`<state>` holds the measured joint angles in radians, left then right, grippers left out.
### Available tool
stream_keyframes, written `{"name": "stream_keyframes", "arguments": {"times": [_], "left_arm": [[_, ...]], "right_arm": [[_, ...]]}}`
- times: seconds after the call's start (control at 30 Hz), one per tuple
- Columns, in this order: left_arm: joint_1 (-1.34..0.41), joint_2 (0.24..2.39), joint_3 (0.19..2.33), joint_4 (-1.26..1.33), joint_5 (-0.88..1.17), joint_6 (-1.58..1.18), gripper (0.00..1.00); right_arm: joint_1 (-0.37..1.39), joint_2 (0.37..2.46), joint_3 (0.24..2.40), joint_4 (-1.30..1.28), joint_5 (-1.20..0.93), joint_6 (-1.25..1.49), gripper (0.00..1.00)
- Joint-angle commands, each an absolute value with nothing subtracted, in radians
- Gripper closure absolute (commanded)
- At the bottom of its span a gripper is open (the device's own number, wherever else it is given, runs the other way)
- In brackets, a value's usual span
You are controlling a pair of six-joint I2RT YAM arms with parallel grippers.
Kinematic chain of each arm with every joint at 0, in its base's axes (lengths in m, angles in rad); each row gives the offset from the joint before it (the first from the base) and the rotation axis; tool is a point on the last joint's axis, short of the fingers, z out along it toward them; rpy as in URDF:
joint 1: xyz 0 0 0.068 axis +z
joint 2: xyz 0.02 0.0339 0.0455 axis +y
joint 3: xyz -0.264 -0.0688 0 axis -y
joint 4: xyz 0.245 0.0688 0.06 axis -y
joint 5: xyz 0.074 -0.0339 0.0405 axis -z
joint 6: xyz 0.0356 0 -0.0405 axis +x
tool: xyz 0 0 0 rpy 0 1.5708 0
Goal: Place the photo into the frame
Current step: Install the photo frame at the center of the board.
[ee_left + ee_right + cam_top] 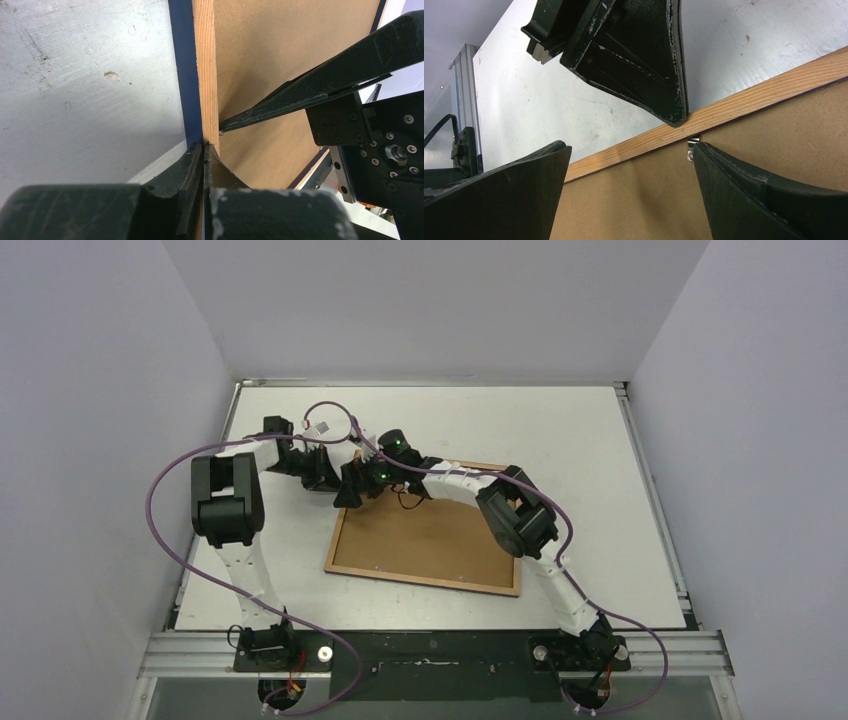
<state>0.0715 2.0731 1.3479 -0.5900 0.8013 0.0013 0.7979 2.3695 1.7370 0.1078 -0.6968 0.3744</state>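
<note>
Wooden frame (749, 102) edge: we see the left gripper (676, 119) clenched, tip touching it; right gripper (631, 147) released, gaping over the frame's clip (692, 149).

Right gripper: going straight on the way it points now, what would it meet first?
Probably the wooden edge of the frame, by the small metal clip; the shut left gripper rests on it. Depth is unclear.

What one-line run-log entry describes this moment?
Left gripper: shut, tips on rail of light-wood rectangular frame | right gripper: open, finger at small metal tab | flat brown backing board: in frame
</note>
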Motion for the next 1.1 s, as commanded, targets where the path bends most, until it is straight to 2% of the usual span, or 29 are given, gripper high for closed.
{"name": "stream_keyframes", "arguments": {"times": [0.0, 0.23, 0.63, 1.07], "left_arm": [[0.07, 2.094, 1.336, -0.579, 0.736, 0.023, 1.0], [0.078, 2.091, 1.329, -0.581, 0.738, 0.024, 1.0], [0.08, 2.089, 1.331, -0.58, 0.743, 0.022, 1.0], [0.079, 2.086, 1.333, -0.582, 0.744, 0.017, 1.0]], "right_arm": [[0.791, 2.35, 1.739, 0.173, -0.72, 0.366, 0.03], [0.754, 2.317, 1.693, 0.28, -0.73, 0.438, 0.02], [0.778, 2.389, 1.769, 0.206, -0.726, 0.424, 0.02], [0.805, 2.394, 1.751, 0.167, -0.722, 0.401, 0.04]]}}
